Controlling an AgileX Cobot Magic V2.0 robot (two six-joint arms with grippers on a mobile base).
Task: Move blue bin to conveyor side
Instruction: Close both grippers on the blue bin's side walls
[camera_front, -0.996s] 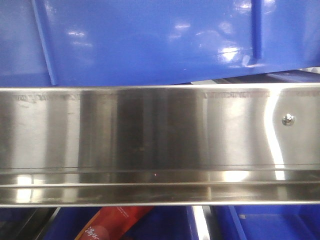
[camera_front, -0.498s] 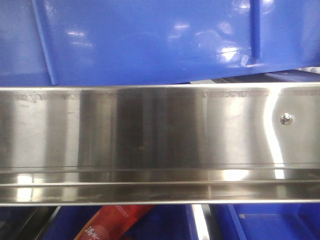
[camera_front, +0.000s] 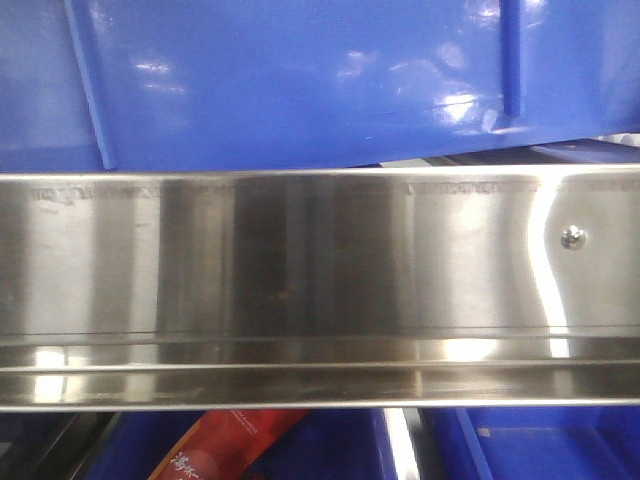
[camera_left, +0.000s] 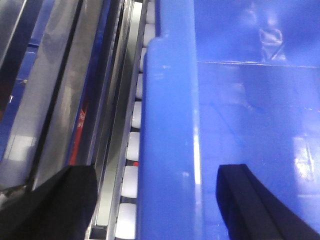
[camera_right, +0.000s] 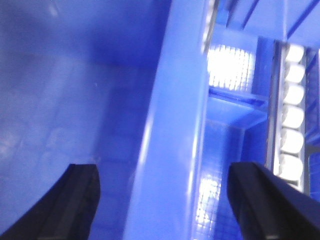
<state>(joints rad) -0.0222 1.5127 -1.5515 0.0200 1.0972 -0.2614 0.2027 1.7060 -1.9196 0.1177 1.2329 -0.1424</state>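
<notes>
Brushed steel rail (camera_front: 300, 270) runs across the whole front view, with 1 screw (camera_front: 573, 237) near its right end. Above and behind it, the glossy blue bin (camera_front: 300, 80) fills the top of the view. Below the rail, a red packet (camera_front: 225, 445) lies in a lower blue bin (camera_front: 330, 450).

Left wrist view: the left gripper (camera_left: 155, 172) straddles the blue bin's thick rim (camera_left: 167, 125), its 2 black fingers (camera_left: 65, 205) spread apart, 1 outside the wall and 1 inside, neither touching it. White rollers (camera_left: 132, 150) line the bin's outer side.

Right wrist view: the right gripper (camera_right: 165, 167) likewise stands spread across the rim, with gaps on both sides.
</notes>
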